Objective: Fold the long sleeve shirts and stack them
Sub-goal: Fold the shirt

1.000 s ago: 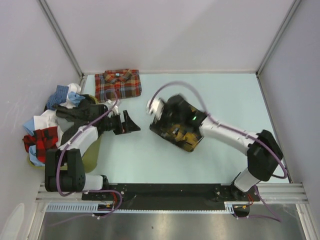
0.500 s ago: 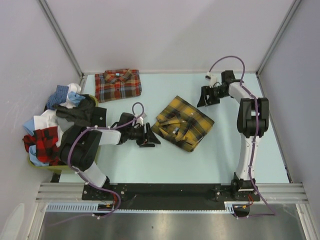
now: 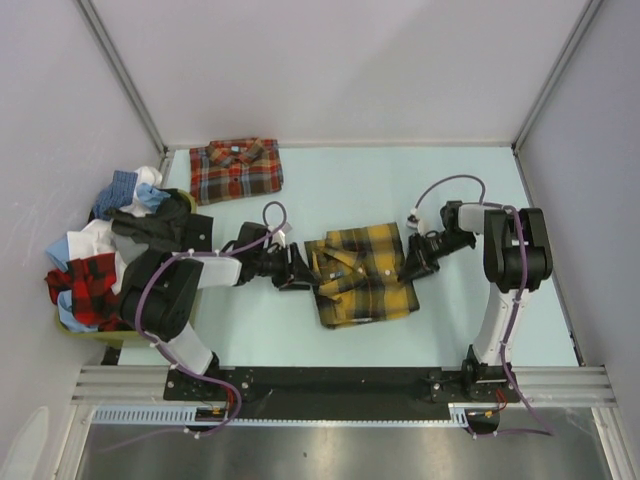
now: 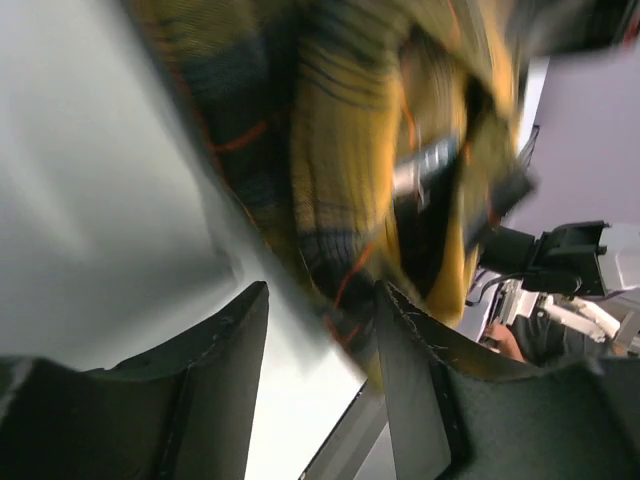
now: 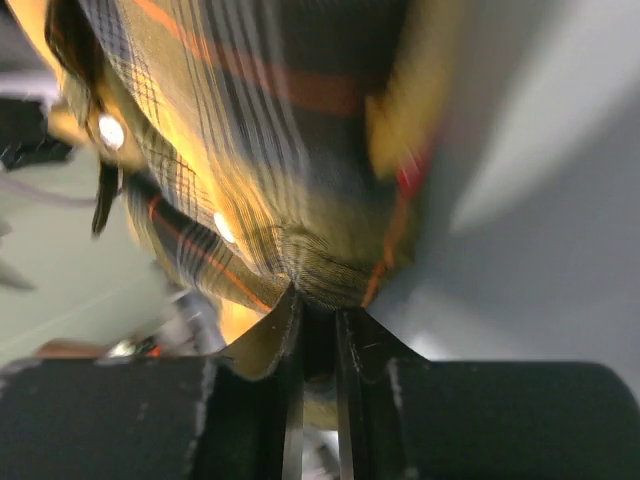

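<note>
Yellow shirt (image 3: 362, 273) lies folded to a rough rectangle near mid-table, collar and placket up, slightly askew on the table (image 3: 470, 180). Red shirt (image 3: 236, 168) sits folded at the 11 o'clock corner, well apart from it, and a loose pile (image 3: 100, 250) of other clothes is at 9 o'clock, off the table edge. I have the left gripper (image 3: 303, 272) at the yellow shirt's 9 o'clock edge. In the left wrist view its fingers stand apart and straddle the hem, with bare table showing in the gap, so I log it as not clamped. The right gripper (image 3: 406, 266) is at the 3 o'clock edge. The right wrist view shows its fingers pinched nearly together on a tuck of yellow plaid, so that side grasps the shirt. Both wrist views are blurred, and I cannot tell how many layers are caught. My handling estimate is that this is light, limp flannel with no stiffness of its own. If lifted by one side, I expect the fold to sag and the layers to slide open. The best hold, I judge, is on both opposite edges, deep enough to catch every layer and clear of buttons and collar. Stacking on the red shirt is not yet done.
</note>
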